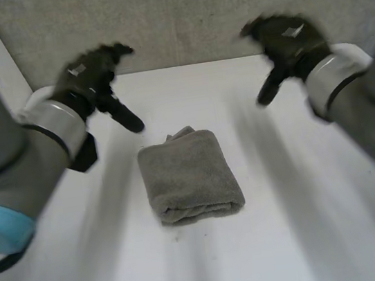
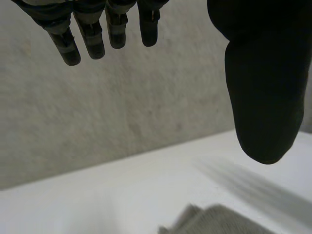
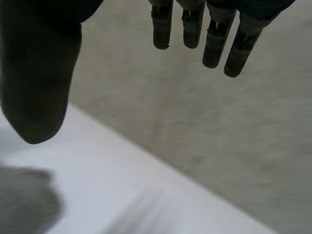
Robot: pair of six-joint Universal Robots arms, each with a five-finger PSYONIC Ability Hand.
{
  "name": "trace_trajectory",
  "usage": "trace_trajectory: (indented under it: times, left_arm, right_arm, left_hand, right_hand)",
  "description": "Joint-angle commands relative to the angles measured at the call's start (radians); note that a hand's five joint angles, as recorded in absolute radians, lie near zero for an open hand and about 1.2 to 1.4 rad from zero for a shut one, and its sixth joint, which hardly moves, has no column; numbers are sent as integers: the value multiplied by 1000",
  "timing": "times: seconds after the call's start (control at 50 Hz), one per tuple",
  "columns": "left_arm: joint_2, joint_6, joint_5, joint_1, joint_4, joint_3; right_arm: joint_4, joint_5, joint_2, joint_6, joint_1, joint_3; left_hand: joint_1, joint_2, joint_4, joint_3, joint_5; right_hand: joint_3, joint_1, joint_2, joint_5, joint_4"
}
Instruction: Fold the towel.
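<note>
Left hand [image 1: 91,77] and right hand [image 1: 285,43] hover over the far tabletop [image 1: 290,224], fingers straight, apart from thumbs, holding nothing. Towel [image 1: 189,175] lies mid-tabletop, folded compact, untouched. Folding looks essentially done; any further fold needs a hand lowered to an edge.
</note>
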Motion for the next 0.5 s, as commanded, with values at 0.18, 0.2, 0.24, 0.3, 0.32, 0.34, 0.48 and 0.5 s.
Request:
trace_trajectory:
  times: [0.18,0.2,0.24,0.3,0.32,0.34,0.48,0.5]
  left_arm:
    - [187,91,-20,57,-151,15]
    - [187,91,-20,57,-151,15]
    - [184,92,-20,59,-151,15]
    - [181,91,-21,60,-149,15]
    - [181,91,-21,60,-149,15]
    - [181,91,-21,60,-149,15]
    - [187,91,-21,60,-148,12]
    - [188,91,-21,59,-148,12]
  right_arm:
    - [156,67,-126,9,-106,-75]
    - [156,67,-126,9,-106,-75]
    - [156,67,-128,10,-105,-74]
    - [157,67,-128,10,-102,-71]
    - [157,67,-128,10,-102,-69]
    - [157,65,-128,10,-100,-68]
    - [157,56,-126,3,-90,-60]
    - [156,51,-125,-3,-90,-59]
  left_hand:
    - [-1,9,9,8,-31]
    - [-1,9,9,8,-31]
    - [-1,9,9,8,-31]
    - [-1,9,9,8,-31]
    - [-1,9,9,8,-31]
    - [-1,9,9,8,-31]
    - [-1,9,9,8,-31]
    - [-1,9,9,8,-31]
  right_hand:
    - [-71,-55,-76,-60,-86]
    - [-71,-55,-76,-60,-86]
    - [-71,-55,-76,-60,-86]
    - [-71,-55,-76,-60,-86]
    - [-71,-55,-76,-60,-86]
    - [-71,-55,-76,-60,-86]
    - [-71,-55,-76,-60,-86]
    - [-71,-55,-76,-60,-86]
